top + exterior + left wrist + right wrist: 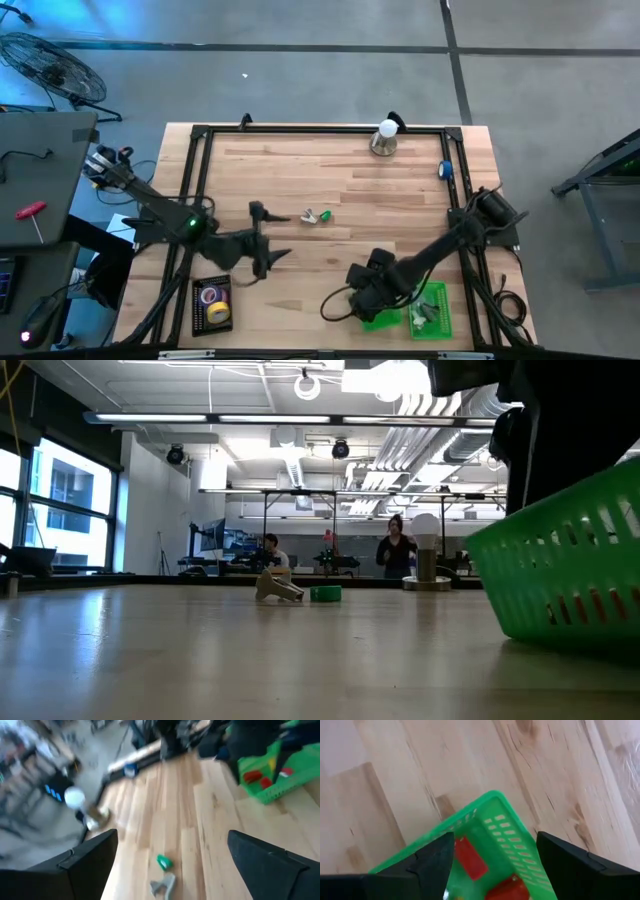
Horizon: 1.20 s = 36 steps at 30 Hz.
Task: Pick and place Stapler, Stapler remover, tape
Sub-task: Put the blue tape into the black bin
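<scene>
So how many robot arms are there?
2. The left arm comes in from the left, its open gripper near the middle. The right arm comes from the right, its open gripper over the green basket.

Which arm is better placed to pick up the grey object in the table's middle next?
Left, probably. The open left gripper is nearer the grey object; the right gripper is over the green basket.

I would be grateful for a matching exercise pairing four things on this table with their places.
1. green plastic basket
2. black tray of tape rolls
3. small green object
4. white bulb on a round base

A. by the far edge
B. under the right gripper
C. mid-table, beside the grey staple remover
D. near edge, left arm's side

Pairs: 1-B, 2-D, 3-C, 4-A.
</scene>
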{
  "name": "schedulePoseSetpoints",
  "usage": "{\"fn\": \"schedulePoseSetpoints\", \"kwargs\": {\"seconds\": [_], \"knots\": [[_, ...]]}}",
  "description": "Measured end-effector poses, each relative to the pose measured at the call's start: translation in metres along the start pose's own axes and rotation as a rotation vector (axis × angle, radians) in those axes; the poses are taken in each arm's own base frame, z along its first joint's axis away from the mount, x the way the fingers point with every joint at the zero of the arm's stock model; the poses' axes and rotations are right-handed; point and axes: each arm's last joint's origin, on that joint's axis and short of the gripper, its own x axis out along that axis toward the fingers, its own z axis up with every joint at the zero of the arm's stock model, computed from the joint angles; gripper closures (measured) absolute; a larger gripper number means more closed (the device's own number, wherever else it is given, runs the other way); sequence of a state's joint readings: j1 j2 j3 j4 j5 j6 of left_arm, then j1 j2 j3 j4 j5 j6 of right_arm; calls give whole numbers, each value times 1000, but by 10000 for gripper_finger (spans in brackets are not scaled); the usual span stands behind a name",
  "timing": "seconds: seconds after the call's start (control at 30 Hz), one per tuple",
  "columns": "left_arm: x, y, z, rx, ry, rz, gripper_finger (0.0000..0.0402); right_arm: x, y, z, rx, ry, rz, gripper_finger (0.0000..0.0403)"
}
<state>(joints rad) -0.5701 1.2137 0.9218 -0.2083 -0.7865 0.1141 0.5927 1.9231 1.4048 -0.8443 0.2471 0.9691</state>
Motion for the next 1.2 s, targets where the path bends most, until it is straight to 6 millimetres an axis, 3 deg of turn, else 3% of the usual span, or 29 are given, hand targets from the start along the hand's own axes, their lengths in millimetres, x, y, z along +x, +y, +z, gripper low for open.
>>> {"fn": "schedulePoseSetpoints", "kwargs": {"seconds": [0.2,0.37,0.5,0.7,0.9,1.03,1.2], "knots": [[16,15,-16,-116,141,-50,32,-15,2,4,11,-31,78,128],[16,16,-20,-149,173,-54,32,-42,1,1,6,-95,132,128],[15,15,-19,-166,165,-47,32,-68,-12,-1,10,-200,63,128],[12,12,-17,-208,149,-47,32,-100,-59,-1,89,-324,-236,128],[1,-3,-15,-225,130,-100,32,-122,-118,3,291,-235,-501,128],[-7,-16,-15,-209,121,-97,32,-119,-149,11,395,-209,-505,128],[-19,-26,-15,-253,109,-123,32,-102,-202,10,564,-97,-656,128]]}}
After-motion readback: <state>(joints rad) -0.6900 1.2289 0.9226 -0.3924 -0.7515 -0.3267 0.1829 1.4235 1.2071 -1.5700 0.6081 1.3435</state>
